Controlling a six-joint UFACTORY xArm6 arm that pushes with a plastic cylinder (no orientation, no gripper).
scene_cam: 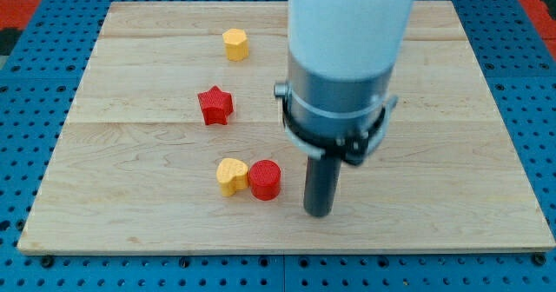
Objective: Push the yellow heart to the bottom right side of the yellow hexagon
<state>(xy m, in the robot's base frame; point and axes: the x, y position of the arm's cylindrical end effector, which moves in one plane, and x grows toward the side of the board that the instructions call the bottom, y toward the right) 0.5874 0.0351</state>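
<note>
The yellow heart [230, 176] lies low on the board, left of centre, touching the red cylinder [265, 180] on its right. The yellow hexagon [235, 44] sits near the view's top, left of centre. The red star [215, 106] lies between them. My tip [319, 212] rests on the board right of the red cylinder, a short gap away, and lower right of the yellow heart. The arm's white and grey body hides part of the board's upper middle.
The wooden board [452, 153] lies on a blue perforated table [539, 83]. The board's bottom edge runs just below my tip.
</note>
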